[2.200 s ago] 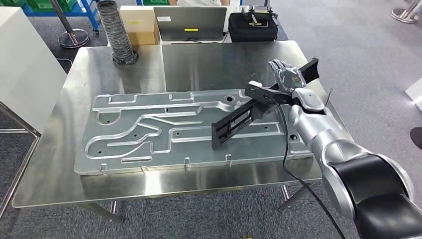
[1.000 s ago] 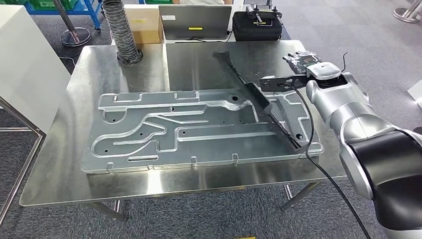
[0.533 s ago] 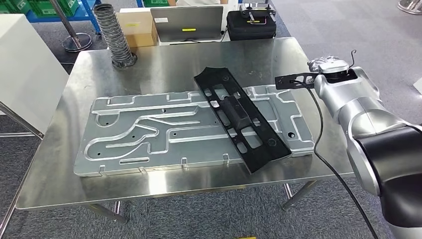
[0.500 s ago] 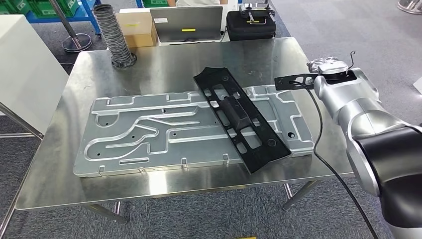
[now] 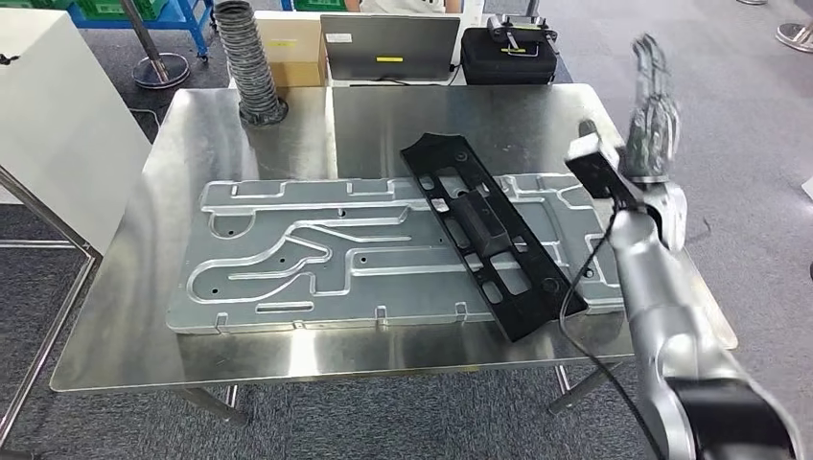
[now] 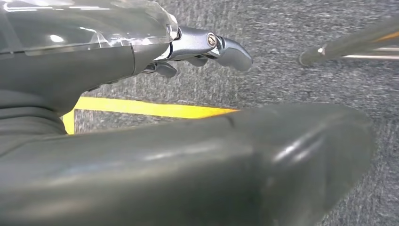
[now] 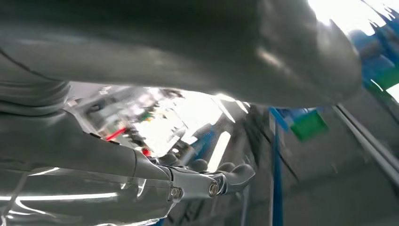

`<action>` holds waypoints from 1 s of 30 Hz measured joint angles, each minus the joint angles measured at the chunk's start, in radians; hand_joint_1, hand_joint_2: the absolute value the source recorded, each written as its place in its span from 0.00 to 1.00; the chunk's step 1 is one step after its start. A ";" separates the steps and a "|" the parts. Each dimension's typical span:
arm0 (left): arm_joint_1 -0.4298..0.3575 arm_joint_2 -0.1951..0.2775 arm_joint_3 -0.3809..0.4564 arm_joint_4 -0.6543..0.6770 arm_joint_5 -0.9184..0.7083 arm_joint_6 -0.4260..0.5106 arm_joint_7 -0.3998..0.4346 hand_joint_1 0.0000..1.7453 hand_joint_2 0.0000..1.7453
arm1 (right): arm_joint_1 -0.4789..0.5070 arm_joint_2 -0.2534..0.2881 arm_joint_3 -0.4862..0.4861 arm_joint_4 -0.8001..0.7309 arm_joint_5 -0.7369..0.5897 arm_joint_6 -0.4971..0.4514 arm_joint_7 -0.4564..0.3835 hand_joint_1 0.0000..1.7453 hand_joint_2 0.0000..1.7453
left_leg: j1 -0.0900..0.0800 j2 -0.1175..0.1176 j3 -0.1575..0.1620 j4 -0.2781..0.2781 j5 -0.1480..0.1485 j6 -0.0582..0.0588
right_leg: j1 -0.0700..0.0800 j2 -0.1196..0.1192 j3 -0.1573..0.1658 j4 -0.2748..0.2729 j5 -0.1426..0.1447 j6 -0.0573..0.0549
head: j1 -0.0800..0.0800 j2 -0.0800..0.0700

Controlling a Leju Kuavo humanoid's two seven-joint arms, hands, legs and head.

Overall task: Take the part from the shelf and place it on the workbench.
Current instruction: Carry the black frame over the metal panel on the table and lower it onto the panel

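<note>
Grey carpeted workshop; stainless steel workbench [image 5: 240, 144] carries a large embossed aluminium plate [image 5: 288, 259]. The long black slotted plastic part [image 5: 489, 230] lies diagonally across the plate's right end, its near tip by the plate's front-right corner. Right hand [image 5: 652, 115] raised clear, fingers loosely apart, holding nothing. Left hand [image 6: 207, 44] hangs, fingers extended, empty. Part looks rigid, light; grip mid-rib.

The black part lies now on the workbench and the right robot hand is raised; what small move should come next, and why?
Probably lower the right arm to the robot's side, away from the table. The black part lies flat across the metal plate on the workbench, free of any grip. The right robot hand is up beside the table with nothing in it, so placing looks done.
</note>
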 joint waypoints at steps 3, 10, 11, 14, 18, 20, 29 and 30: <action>0.006 -0.005 0.003 0.000 0.013 0.001 0.006 0.00 0.00 | 0.250 0.015 -0.093 -0.317 -0.021 -0.025 -0.082 0.00 0.00 | 0.000 -0.008 0.003 0.002 -0.007 -0.004 | -0.003 -0.001 0.053 -0.118 0.076 -0.004 | 0.000 0.000; 0.004 -0.009 0.005 0.000 0.027 0.005 0.009 0.00 0.00 | 0.491 0.032 -0.190 -0.658 -0.035 -0.049 -0.098 0.00 0.00 | -0.008 0.011 0.012 0.016 -0.037 -0.038 | 0.001 0.010 0.133 -0.283 0.132 -0.042 | 0.000 0.000; 0.002 -0.010 0.006 0.000 0.033 0.005 0.009 0.00 0.00 | 0.521 0.032 -0.195 -0.690 -0.045 -0.057 -0.098 0.00 0.00 | -0.008 0.015 0.002 0.046 -0.060 -0.042 | -0.001 0.009 0.137 -0.287 0.133 -0.048 | 0.000 0.000; 0.002 -0.013 0.020 0.000 0.056 0.011 0.010 0.00 0.00 | 0.661 0.035 -0.206 -0.783 -0.091 -0.097 -0.098 0.00 0.00 | -0.006 0.024 -0.072 0.227 -0.163 -0.050 | 0.001 -0.002 0.144 -0.290 0.130 -0.058 | 0.000 0.000; 0.012 -0.014 0.033 0.000 0.086 0.013 0.006 0.00 0.00 | 0.837 0.062 -0.218 -0.841 -0.144 -0.120 -0.098 0.00 0.00 | -0.006 0.026 -0.037 0.185 -0.121 -0.049 | 0.003 -0.002 0.145 -0.285 0.124 -0.057 | 0.000 0.000; 0.011 -0.015 0.036 0.000 0.093 0.013 0.004 0.00 0.00 | 0.895 0.076 -0.223 -0.850 -0.160 -0.131 -0.098 0.00 0.00 | -0.008 0.026 0.032 0.052 -0.073 -0.040 | 0.005 0.002 0.146 -0.279 0.120 -0.051 | 0.000 0.000; 0.012 -0.026 0.045 0.000 0.089 0.014 -0.005 0.00 0.00 | 0.999 0.167 -0.276 -0.793 -0.145 -0.087 -0.098 0.00 0.00 | -0.010 0.037 0.032 -0.004 -0.026 0.006 | -0.001 0.006 0.066 -0.065 -0.025 -0.007 | 0.000 0.000; 0.013 -0.027 0.046 0.000 0.085 0.014 -0.006 0.00 0.00 | 1.001 0.186 -0.290 -0.768 -0.138 -0.069 -0.098 0.00 0.00 | -0.012 0.037 0.024 -0.003 -0.021 0.006 | -0.002 0.006 0.049 -0.013 -0.049 -0.005 | 0.000 0.000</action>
